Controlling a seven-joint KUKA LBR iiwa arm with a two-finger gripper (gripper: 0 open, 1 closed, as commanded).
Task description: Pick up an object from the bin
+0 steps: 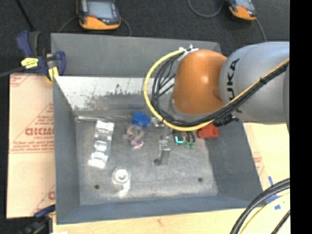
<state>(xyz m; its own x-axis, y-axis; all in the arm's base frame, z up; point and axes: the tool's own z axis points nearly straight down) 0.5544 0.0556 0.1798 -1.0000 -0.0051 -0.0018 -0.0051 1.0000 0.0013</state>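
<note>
The gripper (163,155) hangs low over bare floor near the middle of the grey bin (63,145); whether it is open or closed cannot be told from here. Nearest, just to its left, lies a small purplish clump (135,138), seemingly without a clear long axis. A blue piece (140,119) sits behind that. A teal-green bit (184,141) is just right of the gripper. A clear packet (101,143) lies further left, lengthwise from back to front.
</note>
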